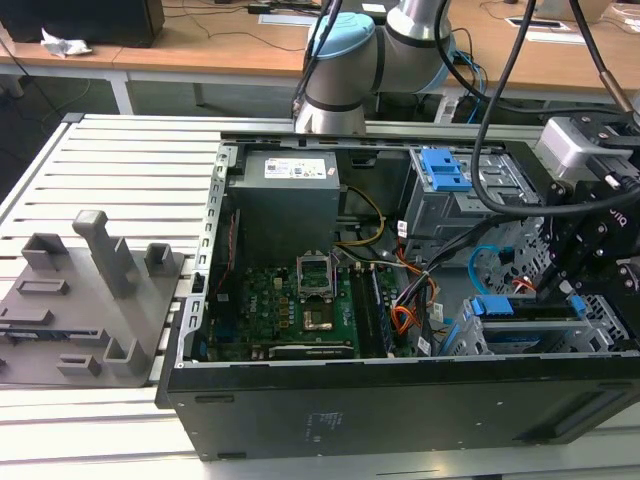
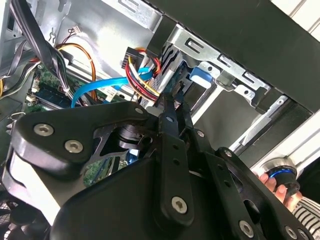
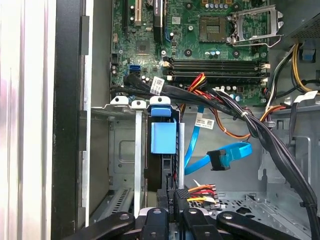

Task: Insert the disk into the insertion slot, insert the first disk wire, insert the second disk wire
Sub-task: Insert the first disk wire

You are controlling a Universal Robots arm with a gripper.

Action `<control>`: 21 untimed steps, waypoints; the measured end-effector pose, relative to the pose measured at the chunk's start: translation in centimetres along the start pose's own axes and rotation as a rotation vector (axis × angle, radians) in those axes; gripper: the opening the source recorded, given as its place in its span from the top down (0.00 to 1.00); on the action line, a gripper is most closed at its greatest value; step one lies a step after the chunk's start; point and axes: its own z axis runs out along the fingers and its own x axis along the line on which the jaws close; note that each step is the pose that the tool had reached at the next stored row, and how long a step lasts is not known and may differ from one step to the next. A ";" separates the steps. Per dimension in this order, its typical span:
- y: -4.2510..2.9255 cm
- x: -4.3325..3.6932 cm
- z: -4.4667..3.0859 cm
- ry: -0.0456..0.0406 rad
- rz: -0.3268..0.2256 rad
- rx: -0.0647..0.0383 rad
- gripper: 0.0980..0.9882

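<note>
Inside the grey perforated-metal insertion slot (image 3: 120,150), the disk (image 3: 163,137) sits lengthwise, blue plastic tab end facing the motherboard (image 3: 150,45), while the gripper (image 3: 169,196) has its jaws pinched shut, maybe on a black plug (image 3: 182,193).

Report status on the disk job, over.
Gripper at the insertion slot, beside red-yellow wires. Disk in slot. Blue cable end unplugged.

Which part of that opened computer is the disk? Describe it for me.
Find the open black computer case. In its near corner on the exterior view's right stands a low grey cage, and the disk sits in it, framed in bright blue plastic. The blue latch nearby instead tops the taller bay behind.
</note>
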 end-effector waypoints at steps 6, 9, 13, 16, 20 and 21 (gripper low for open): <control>-0.22 0.00 0.11 -0.0009 0.000 0.000 0.91; -0.33 0.00 0.13 -0.0010 0.000 0.000 0.91; -0.52 0.01 0.20 -0.0015 0.000 0.000 0.91; -0.54 0.00 0.23 -0.0030 0.000 0.000 0.91; -0.21 0.00 0.17 -0.0095 0.000 0.000 0.91; -0.21 0.00 0.16 -0.0108 0.000 0.000 0.91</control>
